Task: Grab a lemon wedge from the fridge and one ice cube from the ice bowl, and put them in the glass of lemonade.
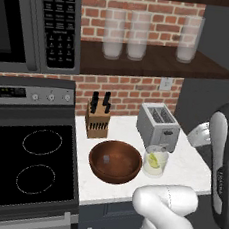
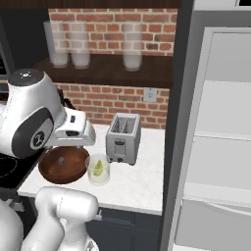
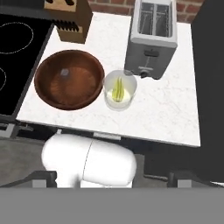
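We see the lemon wedge [image 3: 117, 89] already inside the glass of lemonade [image 3: 119, 90], which stands near the tabletop's [image 3: 175, 109] front edge, just beside the ice bowl [image 3: 69, 78] and in front of the toaster [image 3: 151, 37]. The ice cube [image 3: 64, 72] lies in the bowl. The hand view shows the end effector [image 3: 111, 179] with jaws spread wide, empty, above and in front of the tabletop's front edge. The right base view adds the fridge [image 2: 215, 147], open, its pale shelves past the tabletop's right edge. The left base view adds the knife block [image 1: 97, 116] at the back left corner. We note bare tabletop right of the glass.
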